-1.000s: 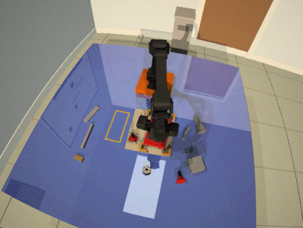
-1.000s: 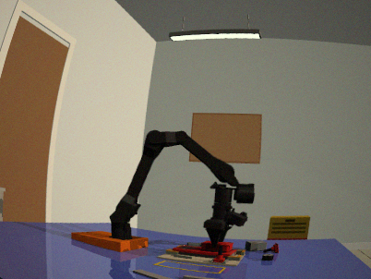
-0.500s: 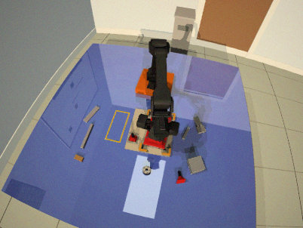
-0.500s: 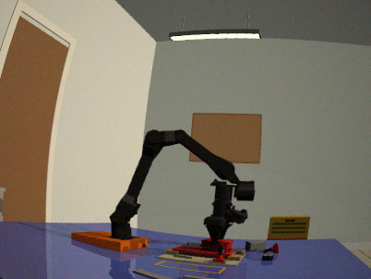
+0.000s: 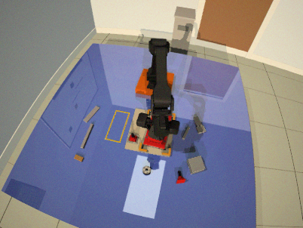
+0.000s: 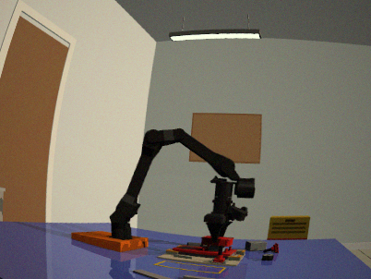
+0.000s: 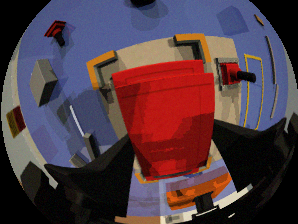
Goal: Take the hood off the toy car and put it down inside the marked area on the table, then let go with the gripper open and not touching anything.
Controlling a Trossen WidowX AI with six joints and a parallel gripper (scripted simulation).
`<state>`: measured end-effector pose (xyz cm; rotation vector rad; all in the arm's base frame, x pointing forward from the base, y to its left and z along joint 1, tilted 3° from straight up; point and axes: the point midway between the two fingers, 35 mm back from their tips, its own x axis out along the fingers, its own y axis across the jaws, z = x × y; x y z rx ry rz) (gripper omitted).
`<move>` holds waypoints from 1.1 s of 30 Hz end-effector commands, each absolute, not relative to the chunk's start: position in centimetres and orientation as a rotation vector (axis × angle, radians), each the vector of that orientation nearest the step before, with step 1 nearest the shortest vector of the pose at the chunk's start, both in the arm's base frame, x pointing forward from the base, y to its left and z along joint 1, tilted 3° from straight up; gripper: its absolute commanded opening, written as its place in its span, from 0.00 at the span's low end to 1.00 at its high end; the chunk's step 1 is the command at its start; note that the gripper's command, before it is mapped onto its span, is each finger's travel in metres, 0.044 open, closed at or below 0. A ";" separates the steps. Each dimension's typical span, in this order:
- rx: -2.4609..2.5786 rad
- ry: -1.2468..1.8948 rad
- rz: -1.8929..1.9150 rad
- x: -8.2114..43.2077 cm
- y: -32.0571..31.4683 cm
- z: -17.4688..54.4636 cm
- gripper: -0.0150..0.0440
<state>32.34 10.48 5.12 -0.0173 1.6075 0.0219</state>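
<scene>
At the pincer point(image 5: 158, 133) point(image 6: 219, 237) point(image 7: 172, 131), pinching the red hood point(image 5: 154, 140) point(image 6: 225, 241) point(image 7: 167, 107) side to side; likely light, stiff, maybe slick; best gripped mid-length, squeezed moderately.

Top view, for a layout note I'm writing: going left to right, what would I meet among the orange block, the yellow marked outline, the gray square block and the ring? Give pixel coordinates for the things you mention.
Orange block point(image 5: 78, 158), yellow marked outline point(image 5: 110, 126) point(image 6: 191, 269), ring point(image 5: 143, 171), gray square block point(image 5: 196, 164) point(image 6: 256, 246) point(image 7: 44, 82).

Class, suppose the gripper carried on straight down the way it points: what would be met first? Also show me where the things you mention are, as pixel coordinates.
Probably the red car body point(image 6: 182, 250), just beneath the hood point(image 6: 219, 240) point(image 7: 167, 120) in its fingers; the gap's depth is unclear.
</scene>
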 end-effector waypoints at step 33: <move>-0.016 1.599 0.019 33.7 5.2 9.4 0.25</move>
